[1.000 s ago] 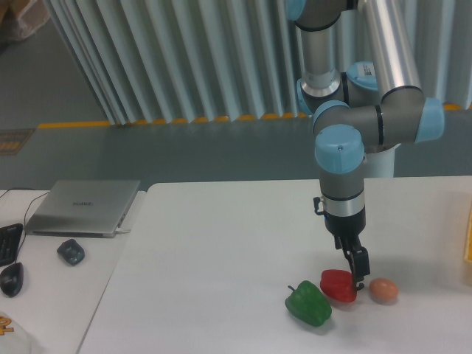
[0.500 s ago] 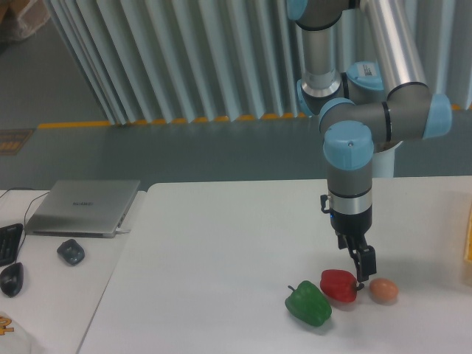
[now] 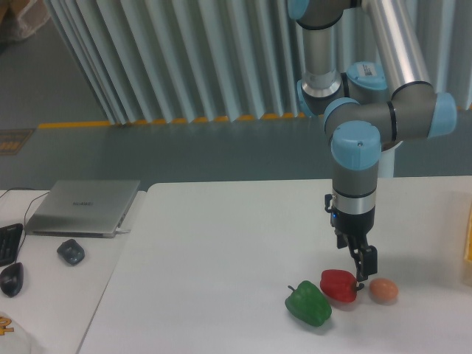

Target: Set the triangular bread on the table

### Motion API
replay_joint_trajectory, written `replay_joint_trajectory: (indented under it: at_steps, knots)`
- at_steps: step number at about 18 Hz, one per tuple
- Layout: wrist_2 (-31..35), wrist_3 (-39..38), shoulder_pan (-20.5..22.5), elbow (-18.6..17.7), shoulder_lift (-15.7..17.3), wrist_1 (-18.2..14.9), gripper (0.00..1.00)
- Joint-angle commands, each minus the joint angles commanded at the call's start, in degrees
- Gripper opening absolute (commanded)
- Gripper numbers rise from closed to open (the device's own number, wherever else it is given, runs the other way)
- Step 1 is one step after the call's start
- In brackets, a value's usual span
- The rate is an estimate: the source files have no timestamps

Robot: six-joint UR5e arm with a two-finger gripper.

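Note:
The triangular bread is out of view. My gripper (image 3: 362, 274) points straight down over the white table (image 3: 221, 243), its tips high above the gap between a red pepper (image 3: 338, 285) and a small tan egg (image 3: 383, 290). Its dark fingers (image 3: 366, 262) are seen nearly edge-on. They look open and hold nothing.
A green pepper (image 3: 308, 304) lies left of the red one. A yellow object (image 3: 468, 236) is cut off by the right edge. On the adjoining desk at the left are a laptop (image 3: 82, 207), a grey mouse (image 3: 71, 251), a black mouse (image 3: 11, 279) and a keyboard corner.
The arm and gripper have shifted a little to the right, from over the red pepper's right side toward the gap before the egg. The peppers and the egg have not moved.

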Motion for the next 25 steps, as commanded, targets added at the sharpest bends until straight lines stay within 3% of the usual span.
replay_joint_trajectory:
  at_steps: [5, 13, 25]
  knots:
    - [2.5, 1.6, 2.0, 0.6, 1.2, 0.1, 1.0]
    - [2.6, 16.8, 7.0, 0.7, 3.0, -2.6, 1.0]
    - [2.5, 17.1, 7.6, 0.3, 3.1, -2.5, 1.0]
